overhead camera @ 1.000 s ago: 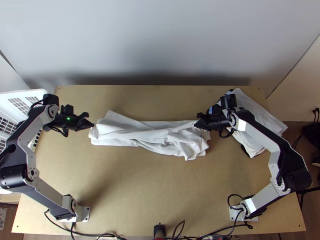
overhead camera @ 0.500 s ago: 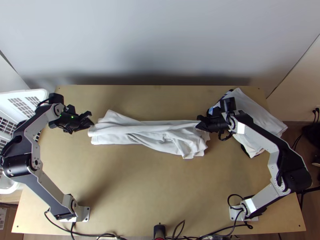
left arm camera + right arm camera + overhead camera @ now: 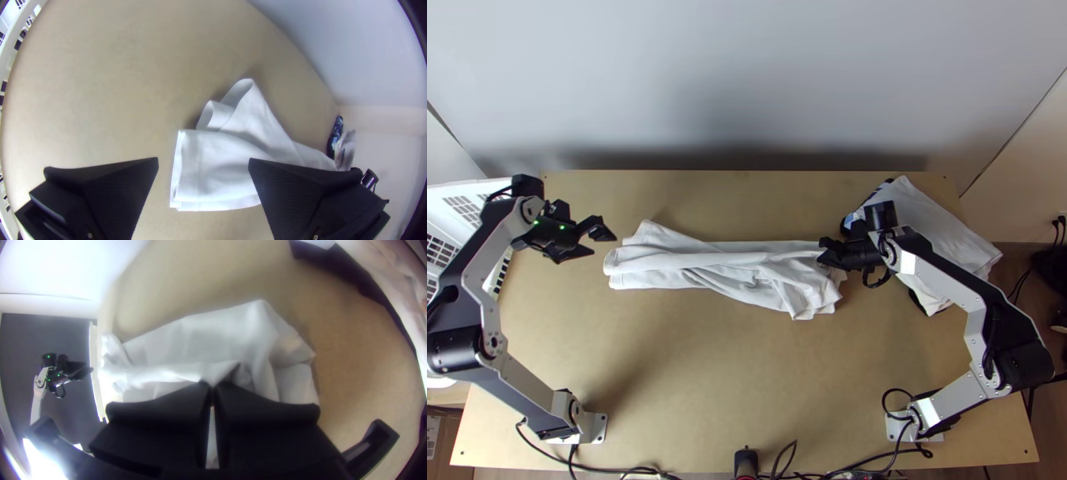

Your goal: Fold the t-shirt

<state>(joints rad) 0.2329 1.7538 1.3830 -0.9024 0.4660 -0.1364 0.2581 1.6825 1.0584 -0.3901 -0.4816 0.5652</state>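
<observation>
The white t-shirt (image 3: 731, 268) lies as a long, narrow strip across the middle of the table, its right part bunched and wrinkled. Left of its left end my left gripper (image 3: 601, 242) stands open, apart from the cloth. In the left wrist view, the shirt's layered end (image 3: 218, 169) shows beyond the parted fingers of my left gripper (image 3: 202, 164). My right gripper (image 3: 822, 254) is at the shirt's right end. The right wrist view has my right gripper (image 3: 212, 389) shut on a pinched fold of the shirt (image 3: 249, 338).
A stack of folded white cloth (image 3: 947, 232), with something dark under it, lies at the table's back right. A white slatted basket (image 3: 467, 204) stands at the left edge. Cables run along the near edge, and a wall rises behind the table.
My left gripper has let go of the shirt's left end, opened and drawn back a little to the left. The right gripper keeps its hold and has shifted only slightly.
</observation>
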